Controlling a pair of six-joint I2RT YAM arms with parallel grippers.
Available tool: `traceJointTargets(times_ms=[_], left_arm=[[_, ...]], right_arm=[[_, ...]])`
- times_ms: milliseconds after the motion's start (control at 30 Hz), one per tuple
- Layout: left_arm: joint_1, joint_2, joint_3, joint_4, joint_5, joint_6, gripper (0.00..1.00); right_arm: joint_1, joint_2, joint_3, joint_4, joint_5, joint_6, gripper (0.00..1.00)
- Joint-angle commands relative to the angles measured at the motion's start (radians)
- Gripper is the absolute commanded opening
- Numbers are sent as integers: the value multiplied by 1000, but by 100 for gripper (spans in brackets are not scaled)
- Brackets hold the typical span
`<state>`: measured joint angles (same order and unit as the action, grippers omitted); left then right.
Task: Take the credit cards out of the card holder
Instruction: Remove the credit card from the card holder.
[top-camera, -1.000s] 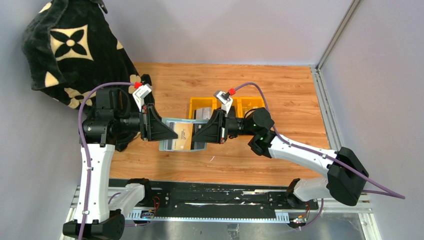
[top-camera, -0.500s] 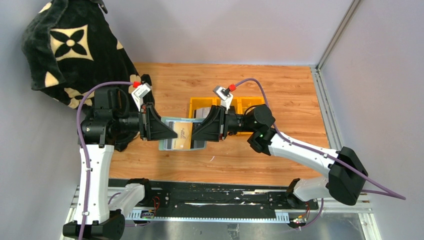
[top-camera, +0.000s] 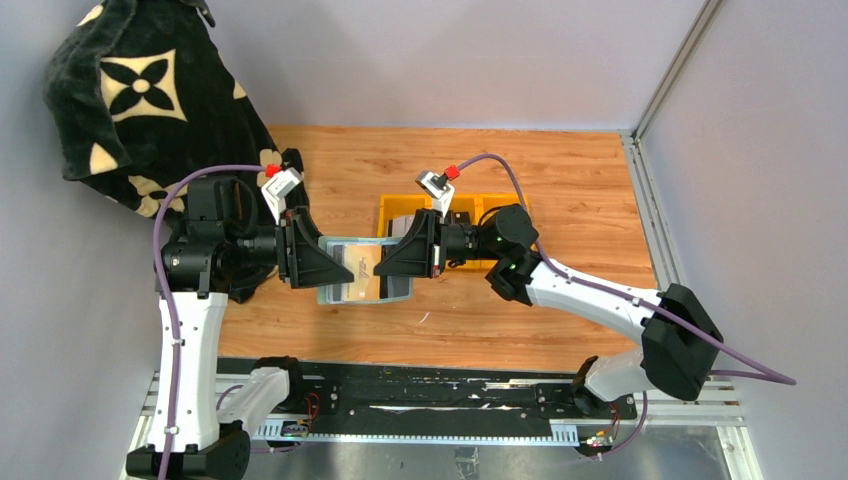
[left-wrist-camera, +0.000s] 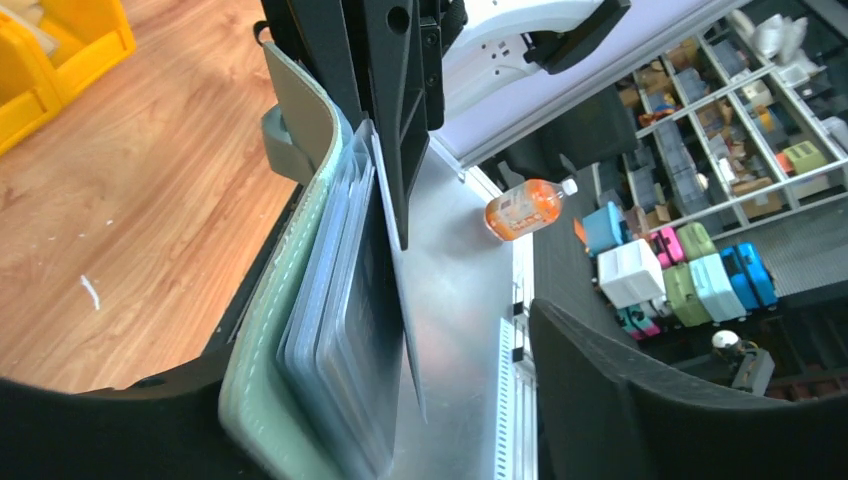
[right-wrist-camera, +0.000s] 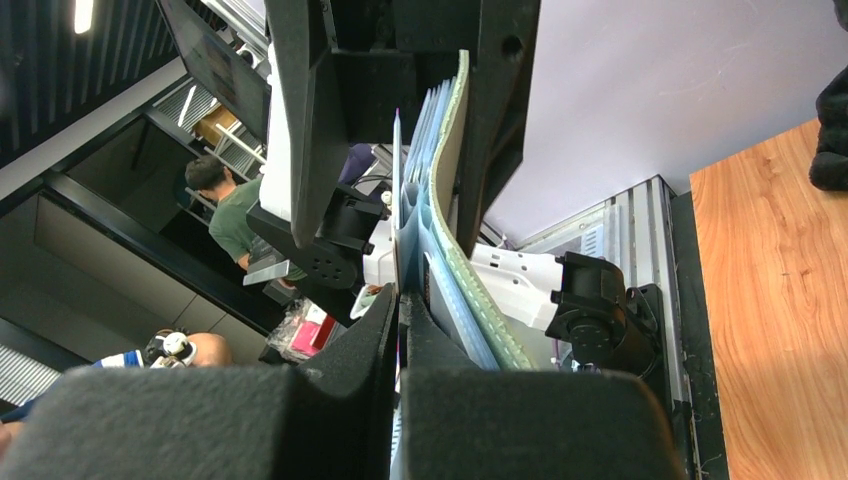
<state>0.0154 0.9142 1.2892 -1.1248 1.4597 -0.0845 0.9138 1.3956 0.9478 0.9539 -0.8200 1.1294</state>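
Wood-grain table (top-camera: 560, 180) enclosed by grey walls, with a metal rail along the right side.

Far left: black blanket (top-camera: 140, 90) with a cream flower pattern, heaped against the wall and reaching down to the table's left edge.

Left of centre: left gripper (top-camera: 335, 265) held level above the table, pointing right. Jaws apart. In the left wrist view, green cover of the holder lying against one finger; other finger (left-wrist-camera: 650, 400) well clear of the sleeves, with open space between.

Centre: holder (top-camera: 342, 292) positioned above the table between the two grippers. Opened out, clear plastic sleeves fanned beside the green cover.

Right of centre: right gripper (top-camera: 388, 266) held level, pointing left, tips close to those of the left gripper. Jaws pressed together on the edge of a thin grey card (left-wrist-camera: 400, 290). Card standing just beside the sleeve stack, tilted slightly away from it. Cannot tell whether the card's other end is free of its sleeve.

Behind the right gripper: yellow bins (top-camera: 395, 205), two side by side on the table, partly hidden by the arm.
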Motion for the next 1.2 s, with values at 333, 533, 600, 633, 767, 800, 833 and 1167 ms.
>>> traceJointTargets(times_ms=[333,533,600,633,767,800,833,1167], left_arm=[[-2,-2,-48,-7,108,-18,34],[-2,7,-55,-9,104,-8,26],[-2,8,-49,-9,102,-10,26],[-2,10,-46,-9,101,-11,26],[-2,5,-41,-8,79,-10,26],[-2,5,-39,-8,71,-11,26],[-2,4,-38,-7,58,-12,26],[-2,4,-14,-6,-12,-12,27]], right_arm=[[27,40,27,120,-6,22,0],[22,35,7,192,-5,67,19],[21,40,15,201,-8,75,16],[21,43,18,211,-9,80,14],[22,52,22,207,-10,87,7],[22,51,22,196,-9,82,10],[23,50,24,185,-8,74,20],[39,-20,81,-304,97,-210,28]])
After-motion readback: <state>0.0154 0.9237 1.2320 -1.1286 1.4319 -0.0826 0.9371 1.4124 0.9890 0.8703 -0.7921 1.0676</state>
